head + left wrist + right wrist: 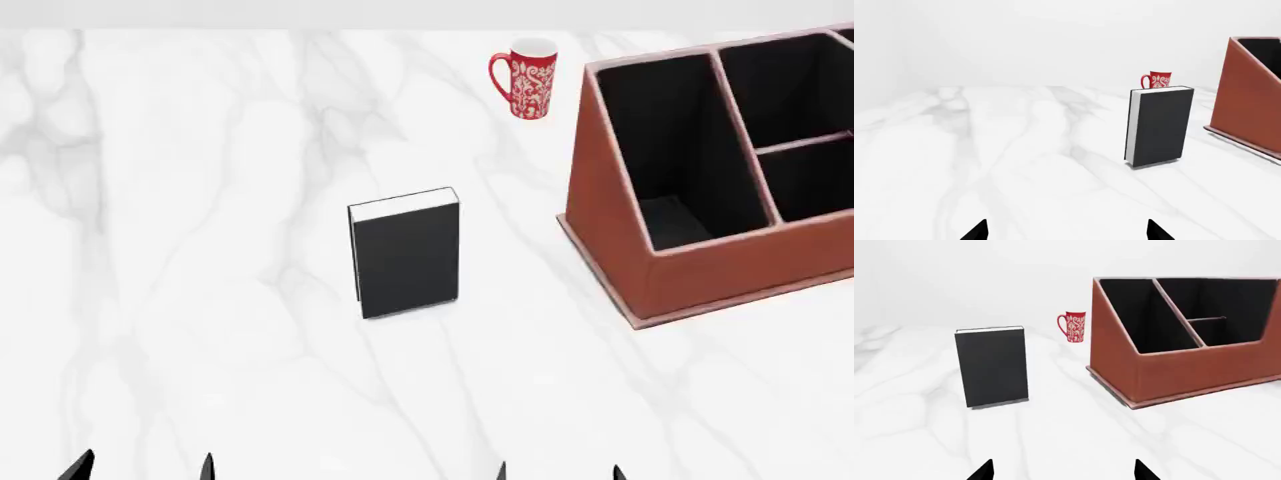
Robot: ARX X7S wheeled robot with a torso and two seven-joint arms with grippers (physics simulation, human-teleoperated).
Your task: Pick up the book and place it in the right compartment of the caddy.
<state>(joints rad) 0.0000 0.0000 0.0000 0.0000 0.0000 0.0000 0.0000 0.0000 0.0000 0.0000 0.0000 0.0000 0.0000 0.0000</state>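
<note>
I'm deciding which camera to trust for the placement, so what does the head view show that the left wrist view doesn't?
Only the head view shows the reddish-brown leather-look caddy's black divided compartments from above, plus both end effectors, left and right, with fingertips apart. Only the left wrist view shows the thick black hardback book's white page edges along its tall side, and the book hiding the lower part of the red-and-white patterned mug. Both show the book upright on the white marble table, clear of the caddy.

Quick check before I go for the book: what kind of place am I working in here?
Probably a simulated desk or countertop scene: a white marble-look tabletop against blank pale walls, holding only an upright black book, a reddish-brown caddy and a red patterned mug.
</note>
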